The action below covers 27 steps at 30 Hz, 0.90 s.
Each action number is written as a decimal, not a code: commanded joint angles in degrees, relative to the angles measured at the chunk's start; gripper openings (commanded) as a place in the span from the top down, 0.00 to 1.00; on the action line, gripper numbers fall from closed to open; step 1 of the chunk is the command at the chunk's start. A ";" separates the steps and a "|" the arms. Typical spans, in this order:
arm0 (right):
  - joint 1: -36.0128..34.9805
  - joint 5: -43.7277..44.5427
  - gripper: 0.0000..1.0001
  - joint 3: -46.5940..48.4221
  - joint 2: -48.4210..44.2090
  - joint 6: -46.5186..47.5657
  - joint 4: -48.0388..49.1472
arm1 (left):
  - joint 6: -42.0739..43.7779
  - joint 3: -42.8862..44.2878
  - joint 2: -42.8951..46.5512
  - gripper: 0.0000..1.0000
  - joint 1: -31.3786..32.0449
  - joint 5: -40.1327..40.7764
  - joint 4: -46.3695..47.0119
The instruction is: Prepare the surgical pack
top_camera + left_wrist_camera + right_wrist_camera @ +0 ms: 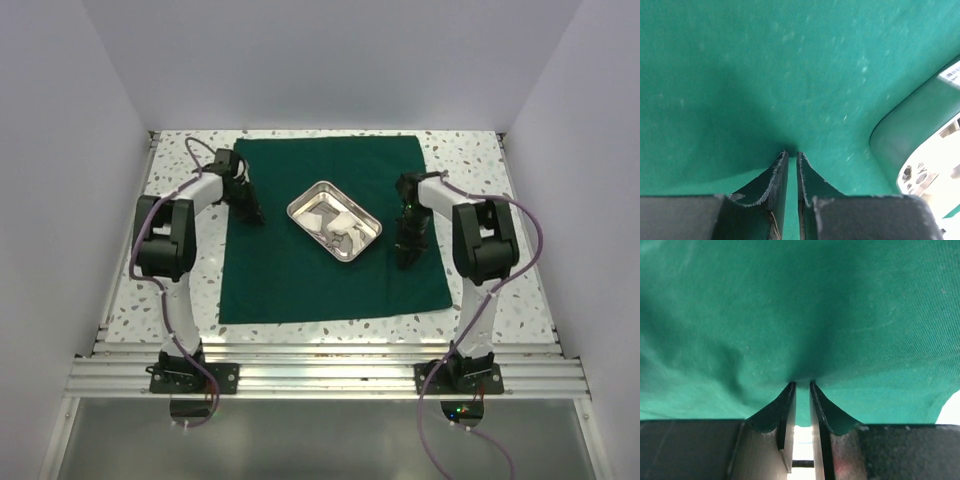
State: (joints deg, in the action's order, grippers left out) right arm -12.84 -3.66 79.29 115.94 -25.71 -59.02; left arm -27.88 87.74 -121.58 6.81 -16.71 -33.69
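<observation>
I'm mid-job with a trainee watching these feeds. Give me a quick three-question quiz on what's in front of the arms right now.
1. True or false: the shiny rectangular metal tray stands on the dark green fabric drape, which lies spread out flat.
2. Multiple choice: what lies inside the tray? A) white gauze squares B) a pair of scissors C) nothing
3. Short answer: what do the fingertips of the left gripper and the right gripper both meet?

Key: 1 true; 2 A; 3 the drape, one gripper on each side of the tray.
</observation>
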 commanded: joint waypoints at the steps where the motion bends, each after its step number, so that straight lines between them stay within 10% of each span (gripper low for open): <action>1: -0.17 4.70 0.80 9.00 6.39 1.54 2.87 | -1.12 -9.48 3.70 0.84 -0.30 5.81 -6.04; 15: 1.24 11.30 0.74 56.04 32.07 5.93 -12.43 | -2.89 -42.92 31.02 0.83 -0.04 -3.94 1.61; 27: 5.01 15.35 0.58 32.98 13.97 7.87 -5.33 | 1.86 -16.40 23.34 0.69 -1.18 1.34 -1.64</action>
State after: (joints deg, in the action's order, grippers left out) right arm -9.17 9.23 117.82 136.38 -19.14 -69.08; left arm -28.23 65.56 -94.70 6.63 -15.88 -35.18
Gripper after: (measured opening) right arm 0.411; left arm 0.303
